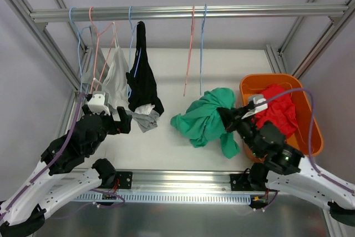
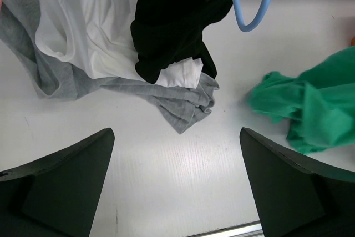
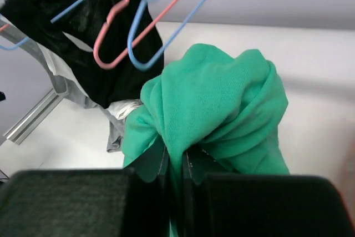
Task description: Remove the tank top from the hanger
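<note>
Two arms reach up from the bottom of the top view. The right gripper (image 1: 227, 116) is pressed together on the green top (image 1: 205, 120). In the right wrist view we see its fingers (image 3: 161, 165) pinching a fold of the green top (image 3: 222, 98), which is bunched up above them.

The green top is held up in the air over the white table (image 1: 166, 145), right of the middle of the top view, just beside the orange basket (image 1: 260, 79). A red cloth (image 1: 277, 109) lies in the basket. A pink hanger (image 1: 189, 54) and a blue hanger (image 1: 202, 54) hang from the rail (image 1: 249, 11), up from the green top in the picture.

The left gripper (image 1: 125, 121) is at the left, near a grey cloth (image 1: 147, 121) on the table. In the left wrist view we see it (image 2: 177, 187) spread wide above the table, with the grey cloth (image 2: 183, 104) farther up the frame.

More clothes hang at the upper left of the top view: a black top (image 1: 143, 84) and a white top (image 1: 117, 79).
</note>
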Robot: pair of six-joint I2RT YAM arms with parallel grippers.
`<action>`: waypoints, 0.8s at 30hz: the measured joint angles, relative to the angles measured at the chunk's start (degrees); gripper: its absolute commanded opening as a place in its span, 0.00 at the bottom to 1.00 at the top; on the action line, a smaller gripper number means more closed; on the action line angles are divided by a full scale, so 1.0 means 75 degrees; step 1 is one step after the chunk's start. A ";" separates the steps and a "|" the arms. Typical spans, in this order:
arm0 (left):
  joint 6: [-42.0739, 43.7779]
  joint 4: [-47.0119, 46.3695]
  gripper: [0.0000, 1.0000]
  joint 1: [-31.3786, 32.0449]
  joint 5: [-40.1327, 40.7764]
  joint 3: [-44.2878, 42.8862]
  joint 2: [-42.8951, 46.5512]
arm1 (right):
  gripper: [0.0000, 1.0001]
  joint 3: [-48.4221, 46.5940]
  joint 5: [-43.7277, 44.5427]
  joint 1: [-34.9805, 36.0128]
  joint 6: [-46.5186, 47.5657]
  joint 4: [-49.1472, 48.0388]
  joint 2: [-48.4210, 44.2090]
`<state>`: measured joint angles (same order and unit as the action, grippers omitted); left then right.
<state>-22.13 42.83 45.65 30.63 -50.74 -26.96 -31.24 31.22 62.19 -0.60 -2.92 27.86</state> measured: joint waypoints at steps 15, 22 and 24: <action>-0.0009 0.0000 0.99 0.0000 0.0026 0.0131 0.0443 | 0.00 -0.8110 0.1714 -0.0009 0.3829 0.3570 0.2043; -0.0102 -0.0003 0.99 0.0000 0.0134 0.0137 0.0723 | 0.00 -0.8766 0.3246 -0.0323 0.5587 0.3640 0.2629; -0.0117 -0.0003 0.99 0.0000 0.0143 0.0137 0.0729 | 0.00 -0.8236 0.3389 -0.0950 0.5686 0.3681 0.2623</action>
<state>-23.00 42.81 45.65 31.70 -49.71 -21.50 -93.01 56.64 55.07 42.04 24.69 47.53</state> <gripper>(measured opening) 0.986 0.060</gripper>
